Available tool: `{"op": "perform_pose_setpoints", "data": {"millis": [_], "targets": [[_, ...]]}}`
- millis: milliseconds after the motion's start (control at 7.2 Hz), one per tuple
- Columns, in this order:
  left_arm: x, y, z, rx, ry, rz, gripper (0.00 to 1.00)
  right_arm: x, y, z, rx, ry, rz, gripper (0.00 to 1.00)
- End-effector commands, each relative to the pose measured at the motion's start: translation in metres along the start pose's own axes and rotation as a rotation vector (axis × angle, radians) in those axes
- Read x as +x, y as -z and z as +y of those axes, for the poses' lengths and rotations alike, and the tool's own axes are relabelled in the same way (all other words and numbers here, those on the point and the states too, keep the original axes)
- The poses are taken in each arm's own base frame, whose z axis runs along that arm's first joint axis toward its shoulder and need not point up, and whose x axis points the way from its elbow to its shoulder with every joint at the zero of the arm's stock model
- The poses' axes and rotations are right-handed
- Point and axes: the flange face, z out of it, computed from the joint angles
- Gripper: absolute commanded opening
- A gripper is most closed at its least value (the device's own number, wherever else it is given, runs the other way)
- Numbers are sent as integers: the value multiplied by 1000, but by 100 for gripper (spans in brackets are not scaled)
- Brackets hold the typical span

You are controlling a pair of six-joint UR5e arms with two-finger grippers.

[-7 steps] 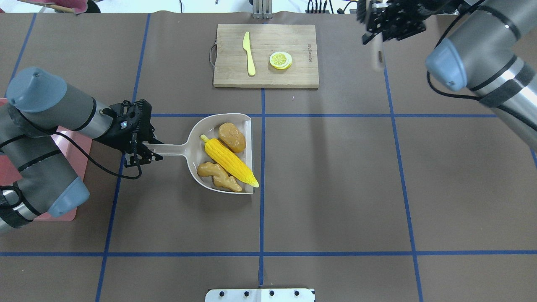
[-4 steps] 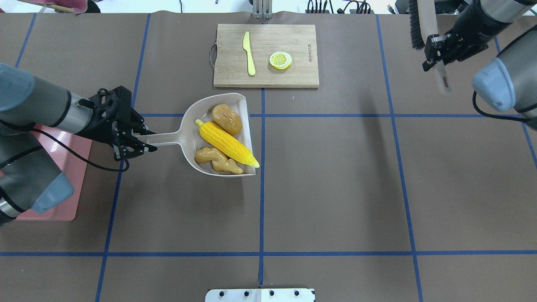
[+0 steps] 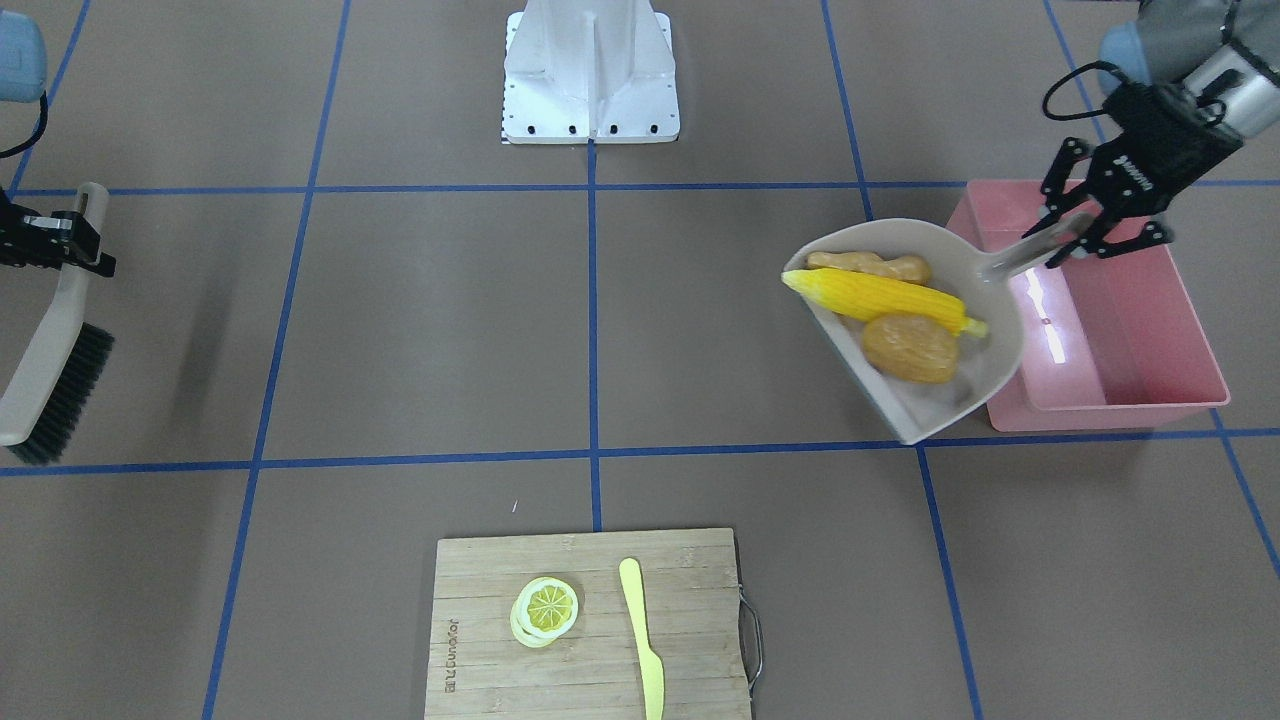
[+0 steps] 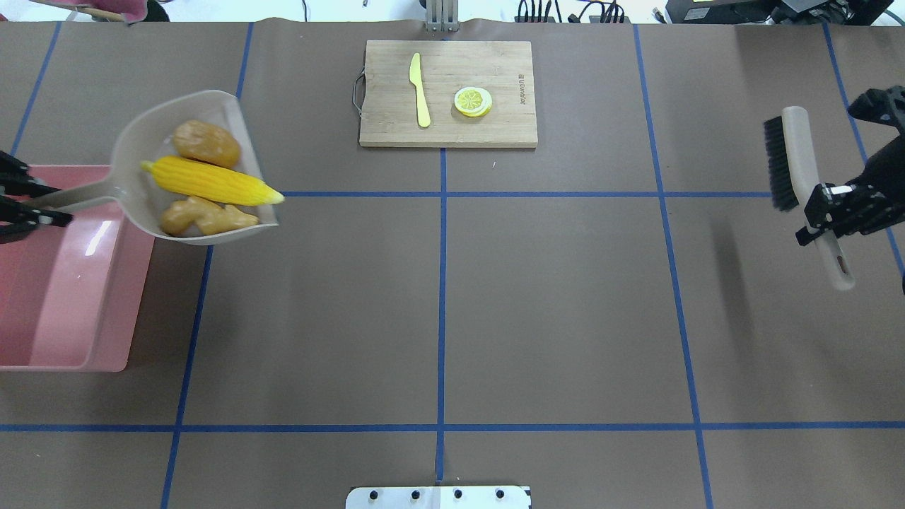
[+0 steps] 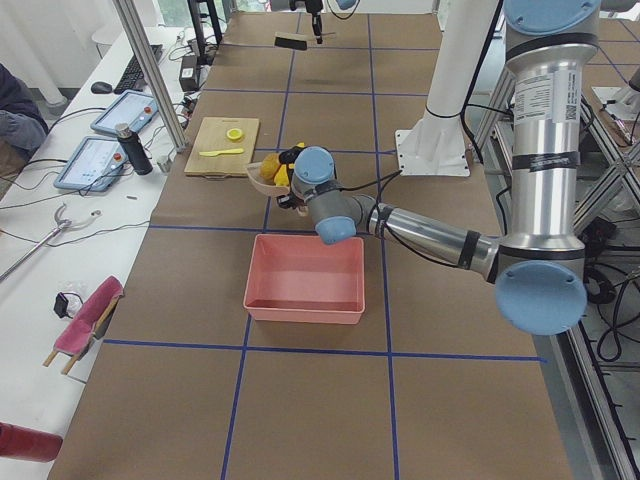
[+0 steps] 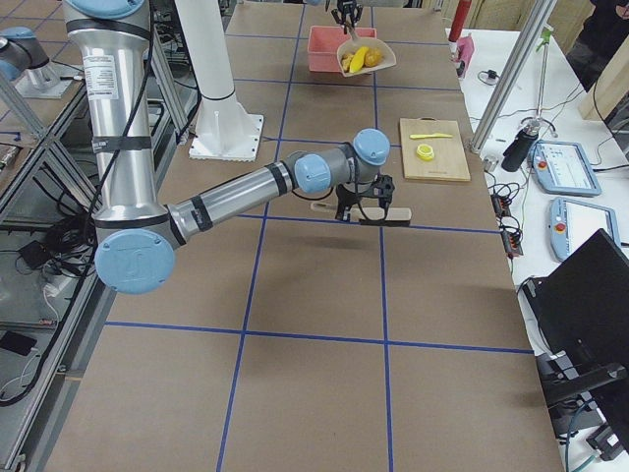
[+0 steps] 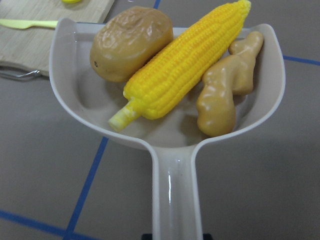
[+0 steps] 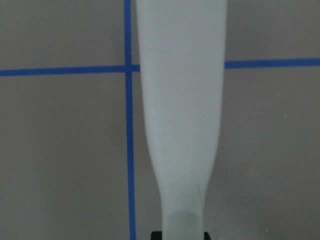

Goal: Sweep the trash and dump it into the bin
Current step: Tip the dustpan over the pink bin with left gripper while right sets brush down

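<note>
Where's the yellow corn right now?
The corn lies in the beige dustpan, between the potato and the ginger root. In the overhead view that is at the far left, next to the pink bin.

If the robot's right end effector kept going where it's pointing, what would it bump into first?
Probably the table, near a blue tape crossing. The right end effector, shut on the brush, seems to point downward, and nothing else shows beneath it.
</note>
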Motion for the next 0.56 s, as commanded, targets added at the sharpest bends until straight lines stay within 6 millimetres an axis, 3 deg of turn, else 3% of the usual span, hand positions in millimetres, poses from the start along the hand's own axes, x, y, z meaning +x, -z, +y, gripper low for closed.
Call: {"op": "perform_pose_setpoints", "data": {"millis": [0,278,417], "targets": [[-13,80,92,-18,188,-121,0,32,-38,10,-79,-18,-3,0],[-6,106,137,-63,319,-165,0,29,-85,12,-121,53,61,0],[11,113,148,-111,360,-152,0,26,-101,12,-140,64,86,0]]}}
